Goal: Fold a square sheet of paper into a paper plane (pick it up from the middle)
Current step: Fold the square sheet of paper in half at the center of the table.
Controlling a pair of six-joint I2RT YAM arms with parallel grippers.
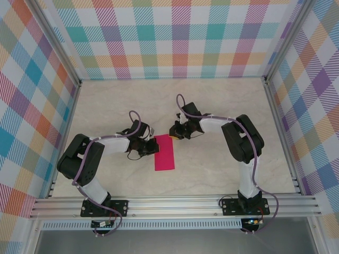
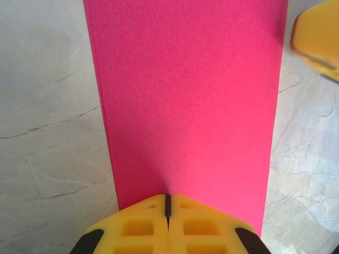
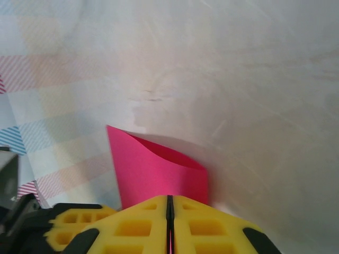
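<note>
Pink paper (image 1: 164,153), folded to a narrow strip, lies on the table (image 1: 222,106) between my arms. My left gripper (image 2: 168,205) is closed, its tips at the paper's left edge. My right gripper (image 3: 170,205) is shut beside the curled far end.

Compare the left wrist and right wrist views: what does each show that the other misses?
Left wrist: the paper as a flat pink strip, full width, the shut left tool at its near edge. Right wrist: the right tool shut beside a corner that curls upward, plaid wall behind. Both: the pink paper on the marbled table.
</note>
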